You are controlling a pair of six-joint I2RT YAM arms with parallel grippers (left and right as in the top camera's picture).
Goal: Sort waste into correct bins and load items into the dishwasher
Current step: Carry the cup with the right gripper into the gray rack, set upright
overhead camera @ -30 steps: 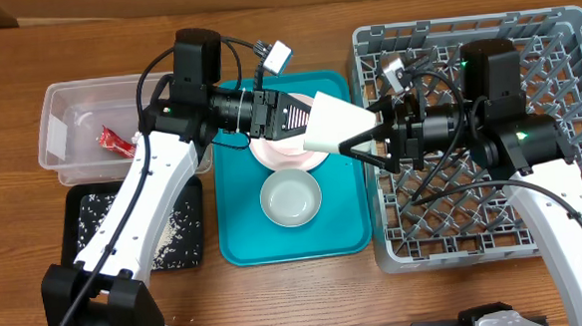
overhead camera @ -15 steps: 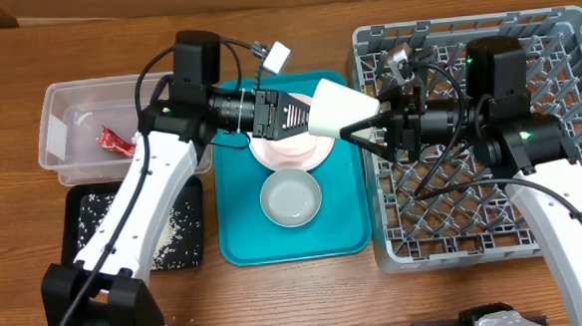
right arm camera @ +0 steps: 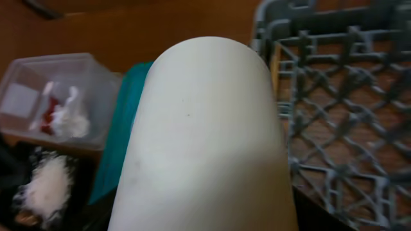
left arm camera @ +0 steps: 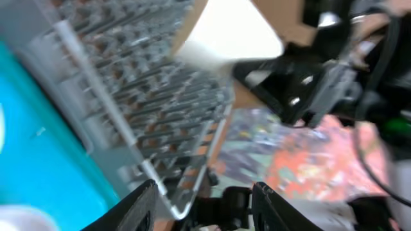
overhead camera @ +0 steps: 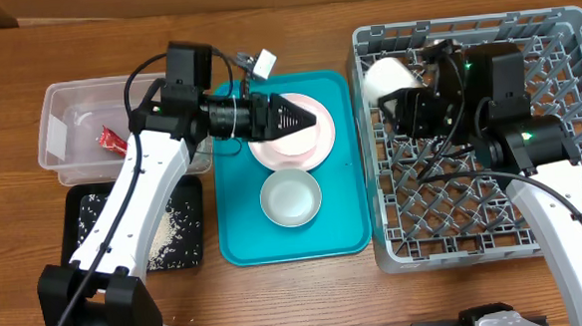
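Note:
My right gripper [overhead camera: 403, 92] is shut on the small white cup [overhead camera: 384, 75] and holds it over the far left corner of the grey dish rack [overhead camera: 568, 118]. The cup fills the right wrist view [right arm camera: 205, 141]. My left gripper [overhead camera: 309, 117] is open and empty above the pale pink plate [overhead camera: 315, 152] on the teal tray. Its wrist view shows its fingers [left arm camera: 205, 199] apart, the rack [left arm camera: 128, 96] and the cup [left arm camera: 231, 32]. A white bowl [overhead camera: 291, 198] sits on the tray, in front of the plate.
The teal serving tray [overhead camera: 245, 235] lies between the bins and the rack. The clear tub [overhead camera: 57, 165] at far left holds the red wrapper [overhead camera: 113, 142] and the white tissue [overhead camera: 74, 119]. The black tray [overhead camera: 176, 244] in front of it holds rice grains.
The right gripper has carried the cup from above the teal tray to the right, over the rack's far left corner. The left gripper has drawn back left, apart from the cup.

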